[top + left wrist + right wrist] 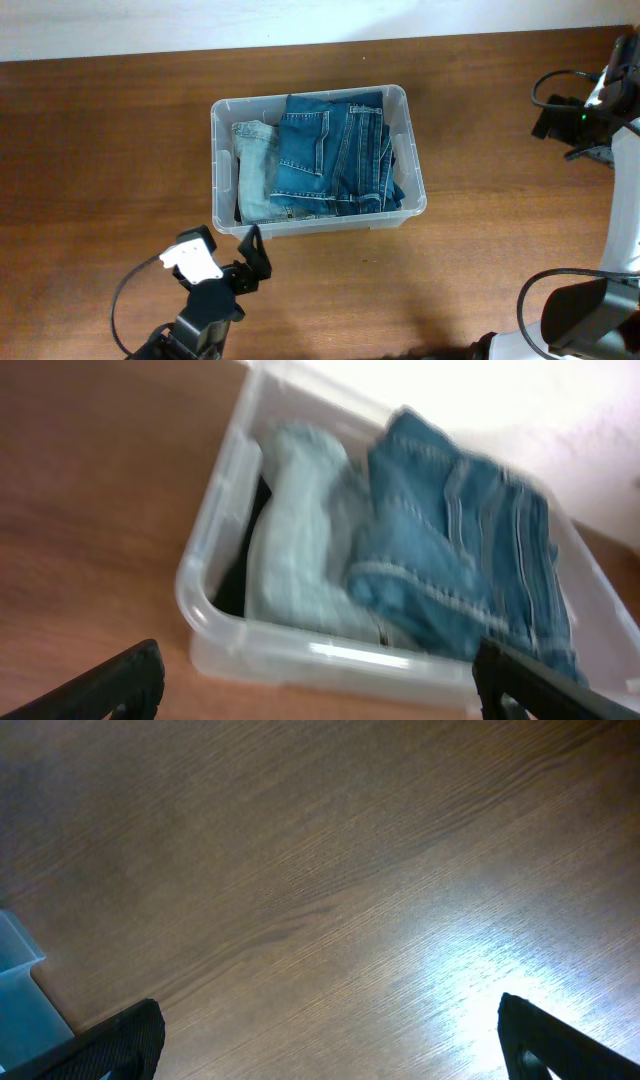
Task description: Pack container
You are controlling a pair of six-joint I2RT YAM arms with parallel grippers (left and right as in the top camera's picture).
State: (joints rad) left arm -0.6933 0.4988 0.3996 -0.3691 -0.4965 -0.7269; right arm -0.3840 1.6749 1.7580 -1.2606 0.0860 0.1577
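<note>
My left gripper [315, 655] hangs spread, holding nothing, just off the container's [213, 170] near-left corner; my right gripper [328, 1008] gapes over open worktop [100, 150].

One container [417, 165], one pale jeans [255, 170], dark jeans [335, 150] uncountable, one left pincer [318, 685], one right pincer [325, 1040].

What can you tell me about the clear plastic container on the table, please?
The container is a rectangular clear plastic bin with rounded corners and a thick rim, lidless. It sits upright on the wooden table. Folded denim fills it: dark blue jeans over most, a pale pair at its left end. The left hand hovers open near its front left corner, seemingly not touching.
</note>
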